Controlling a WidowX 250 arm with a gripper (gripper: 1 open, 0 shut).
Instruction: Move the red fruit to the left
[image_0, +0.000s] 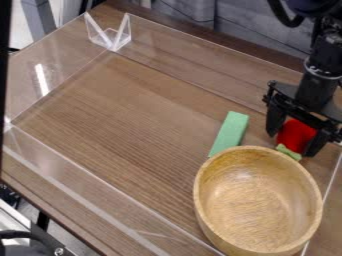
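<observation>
The red fruit (297, 133) is held slightly above the wooden table at the far right, just beyond the wooden bowl's rim. My gripper (298, 138) hangs straight over it, closed on it, with one black finger on each side of the fruit. A bit of green shows at the fruit's lower edge.
A large wooden bowl (203, 188) fills the near right corner. A flat light-green block (230, 135) lies just left of the gripper, touching the bowl's rim. Clear plastic walls (54, 85) ring the table, with a clear folded piece (110, 35) at the back left.
</observation>
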